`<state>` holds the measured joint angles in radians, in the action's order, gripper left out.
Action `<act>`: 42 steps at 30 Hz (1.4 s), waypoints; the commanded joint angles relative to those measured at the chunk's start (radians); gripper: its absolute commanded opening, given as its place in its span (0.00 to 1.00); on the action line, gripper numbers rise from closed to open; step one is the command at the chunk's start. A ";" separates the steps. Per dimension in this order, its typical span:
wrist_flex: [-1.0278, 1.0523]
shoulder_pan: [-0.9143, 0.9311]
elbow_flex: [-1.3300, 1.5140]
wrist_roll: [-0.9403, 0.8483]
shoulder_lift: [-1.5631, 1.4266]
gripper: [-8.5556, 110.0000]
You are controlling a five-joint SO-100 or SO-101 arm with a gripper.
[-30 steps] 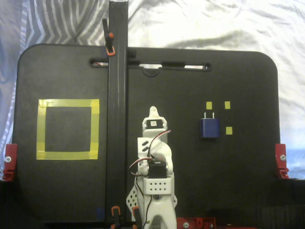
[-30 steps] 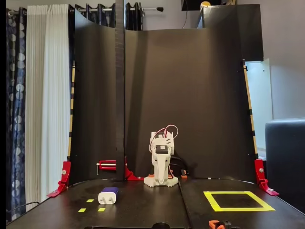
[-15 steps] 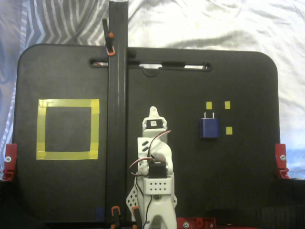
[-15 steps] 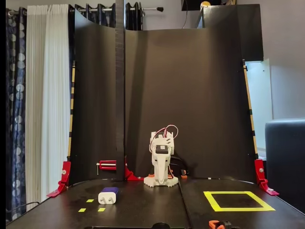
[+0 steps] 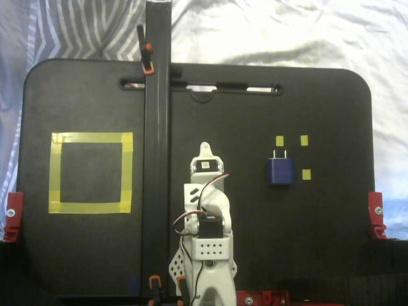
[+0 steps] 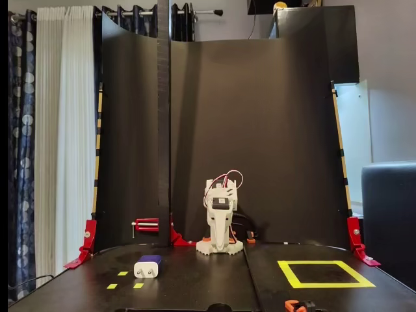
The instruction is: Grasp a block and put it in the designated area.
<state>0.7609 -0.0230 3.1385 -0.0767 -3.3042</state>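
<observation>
The block (image 5: 280, 170) is dark blue with two silver prongs pointing toward the far edge; it lies flat on the black board, right of the arm in the top-down fixed view. From the front fixed view the block (image 6: 147, 267) sits at the lower left, its white face toward the camera. The designated area (image 5: 91, 138) is a yellow tape square at the left, seen low on the right as the designated area (image 6: 328, 284) from the front. My white arm is folded at the middle; the gripper (image 5: 204, 150) looks shut and empty, well apart from the block. The gripper (image 6: 219, 238) points down at the board.
A long black bar lies between the arm and the tape square. Three small yellow markers (image 5: 304, 140) surround the block. Red clamps (image 5: 377, 213) grip the board's side edges. A black curved backdrop (image 6: 260, 130) rises behind the arm.
</observation>
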 commanded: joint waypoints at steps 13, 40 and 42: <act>-0.107 0.017 -0.011 -0.017 0.051 0.07; 0.161 0.153 -0.986 -0.940 0.994 0.07; 0.206 0.166 -1.023 -1.043 1.037 0.07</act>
<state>0.9219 0.1304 2.1875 -1.0094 -2.3040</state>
